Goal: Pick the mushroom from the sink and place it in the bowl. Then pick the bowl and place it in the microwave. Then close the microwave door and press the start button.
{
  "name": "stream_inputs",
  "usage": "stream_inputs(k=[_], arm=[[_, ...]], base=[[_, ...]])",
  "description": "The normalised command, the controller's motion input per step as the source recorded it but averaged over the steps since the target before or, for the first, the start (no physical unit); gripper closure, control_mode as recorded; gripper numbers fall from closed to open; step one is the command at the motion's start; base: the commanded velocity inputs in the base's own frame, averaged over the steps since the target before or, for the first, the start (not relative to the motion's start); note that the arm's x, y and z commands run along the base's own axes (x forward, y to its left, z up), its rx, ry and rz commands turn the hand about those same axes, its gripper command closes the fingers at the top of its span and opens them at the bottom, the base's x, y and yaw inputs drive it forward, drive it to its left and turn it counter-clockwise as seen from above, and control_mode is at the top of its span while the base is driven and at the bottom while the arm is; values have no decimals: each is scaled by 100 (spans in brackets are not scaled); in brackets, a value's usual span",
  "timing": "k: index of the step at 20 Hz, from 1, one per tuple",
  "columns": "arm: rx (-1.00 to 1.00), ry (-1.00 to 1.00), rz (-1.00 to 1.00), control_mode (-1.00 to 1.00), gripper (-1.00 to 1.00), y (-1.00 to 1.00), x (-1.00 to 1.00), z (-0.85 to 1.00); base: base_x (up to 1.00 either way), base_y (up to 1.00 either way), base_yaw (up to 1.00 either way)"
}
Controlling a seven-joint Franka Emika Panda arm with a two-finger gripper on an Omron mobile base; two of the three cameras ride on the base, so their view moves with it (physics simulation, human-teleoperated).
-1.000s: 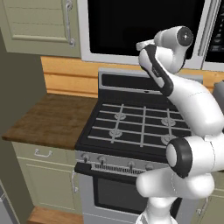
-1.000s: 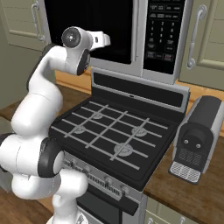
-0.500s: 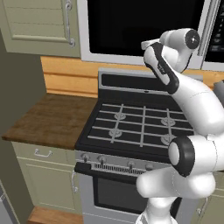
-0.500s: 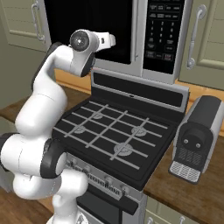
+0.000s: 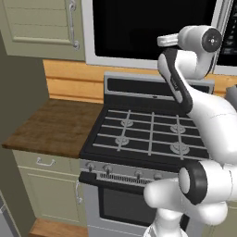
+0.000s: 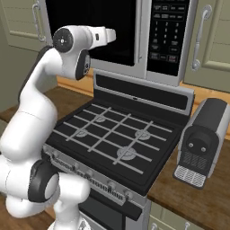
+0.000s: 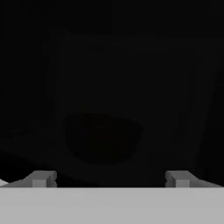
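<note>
The microwave hangs above the stove, and its door of black glass is closed. The door's silver bar handle stands beside the dark control strip. My gripper is open, its two fingertips set wide apart with nothing between them, close against the dark glass. Through the glass a dark reddish bowl shows faintly. My white hand points at the door's middle. The mushroom is hidden and the sink is out of view.
A black gas stove lies under the microwave. A wooden counter runs to its left, under a pale cabinet. A grey appliance stands on the counter right of the stove.
The upper arm and hand have shifted a little along the front of the closed door. The door and everything else have stayed put.
</note>
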Motion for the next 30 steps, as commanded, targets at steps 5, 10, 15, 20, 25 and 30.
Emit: stream_inputs(k=[5,10,15,20,25,30], arm=[[0,0,-14,-100,100,-3,-90,-7],[0,-8,-7,-100,100,-39,-86,-2],[7,-2,0,-100,100,-75,-41,0],[5,0,0,-100,100,-64,-10,0],[1,0,-1,-100,100,-43,-23,0],[0,0,-3,-100,100,-28,-9,-10]], base=[[0,0,0],[0,0,0],[0,0,0],[0,0,0],[0,0,0],[0,0,0]])
